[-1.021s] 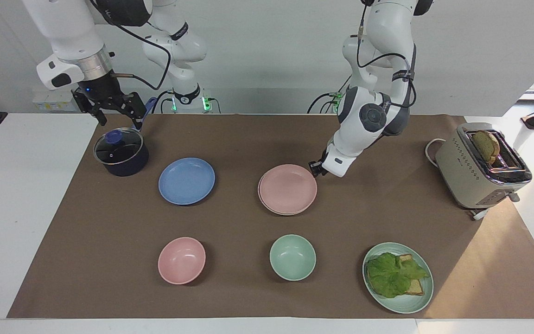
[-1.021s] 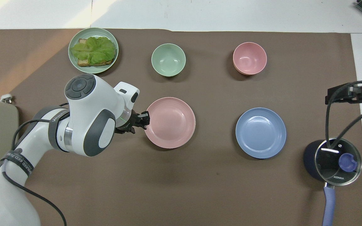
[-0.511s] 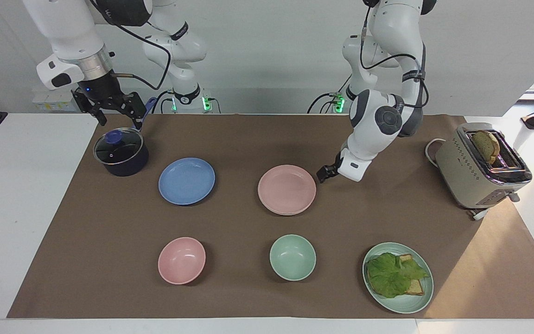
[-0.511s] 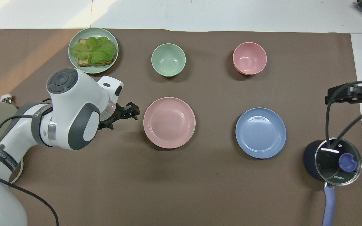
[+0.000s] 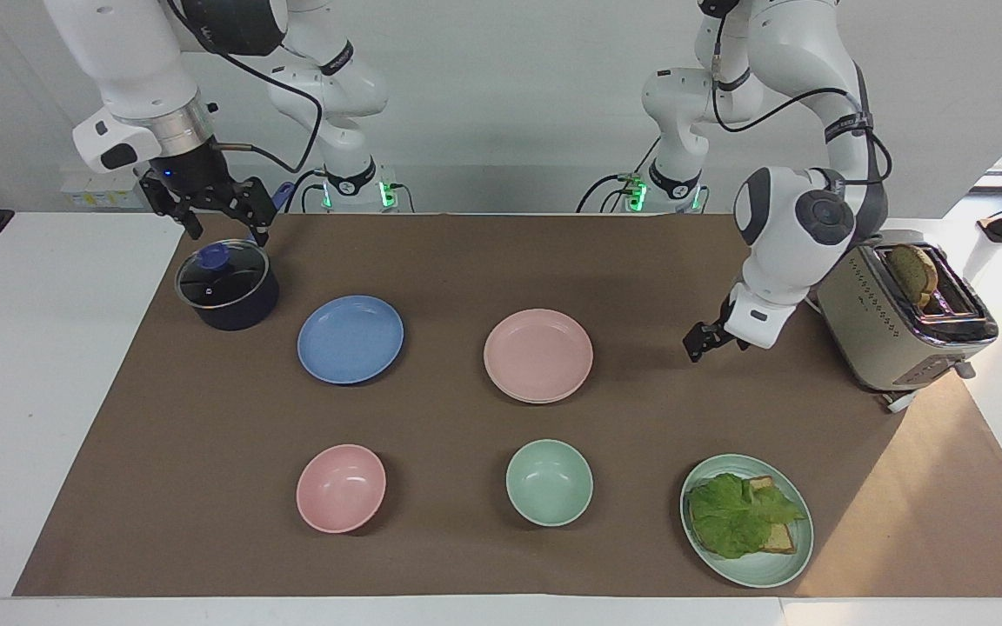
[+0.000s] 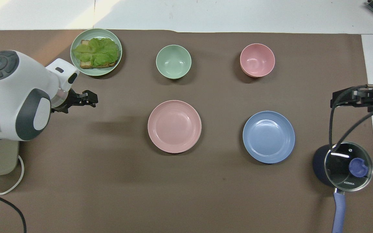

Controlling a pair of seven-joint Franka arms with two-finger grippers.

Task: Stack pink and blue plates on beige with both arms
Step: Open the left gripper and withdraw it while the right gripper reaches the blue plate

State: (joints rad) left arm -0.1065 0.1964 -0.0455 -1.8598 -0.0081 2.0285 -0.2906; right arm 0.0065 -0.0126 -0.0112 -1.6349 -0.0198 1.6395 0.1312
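I note the pink plate (image 5: pixel 538 355) on the beige plate (image 5: pixel 518 393), well apart from my open, empty left gripper (image 5: pixel 703 340); right gripper (image 5: pixel 210 202) open above the pot (image 5: pixel 227 285).

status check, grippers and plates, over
Left gripper open, empty, over bare mat. Right gripper open, waiting above lidded dark pot. Round pink plate sits on beige plate; round blue plate unstacked. Nothing blocking.

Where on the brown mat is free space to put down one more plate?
The widest bare patch lies on the brown mat, nearer the robots than the pink plate and blue plate. A smaller one lies between these plates. By the pot and toaster it is crowded.
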